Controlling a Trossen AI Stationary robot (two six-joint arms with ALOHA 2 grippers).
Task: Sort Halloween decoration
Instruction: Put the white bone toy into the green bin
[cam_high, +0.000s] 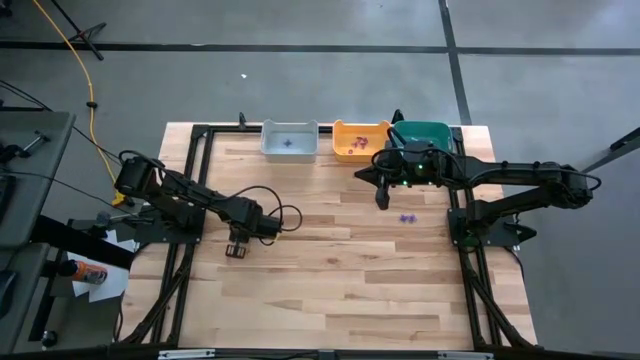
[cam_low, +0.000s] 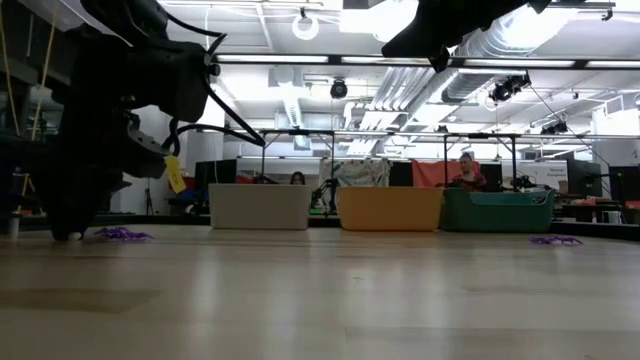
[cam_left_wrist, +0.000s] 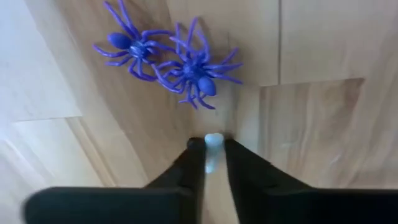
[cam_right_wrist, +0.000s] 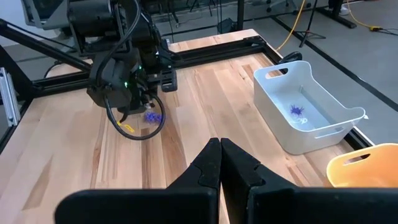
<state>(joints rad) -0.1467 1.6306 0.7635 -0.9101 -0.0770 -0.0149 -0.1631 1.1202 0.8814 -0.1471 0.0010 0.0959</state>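
Note:
Two purple spider trinkets (cam_left_wrist: 168, 59) lie side by side on the wooden table, just beyond my left gripper (cam_left_wrist: 213, 149). This gripper points steeply down at the table's left part (cam_high: 236, 250) and is closed on a small pale trinket (cam_left_wrist: 213, 144). More purple trinkets (cam_high: 407, 217) lie on the table's right part. My right gripper (cam_right_wrist: 219, 152) hangs shut and empty above the table (cam_high: 382, 198), in front of the orange bin. My left gripper pinches the small pale trinket between its two fingertips (cam_left_wrist: 194, 149); only the trinket's rounded end (cam_left_wrist: 214, 139) shows past them. The fingers come from above, pointing down. Whether the piece rests on the wood or is clear of it cannot be told.
Three bins stand in a row at the far edge: a grey one (cam_high: 289, 140) holding a bluish trinket, an orange one (cam_high: 360, 140) holding reddish ones, and a teal one (cam_high: 425, 133). Black frame rails (cam_high: 195, 180) run along the table's sides. People sit in the room behind.

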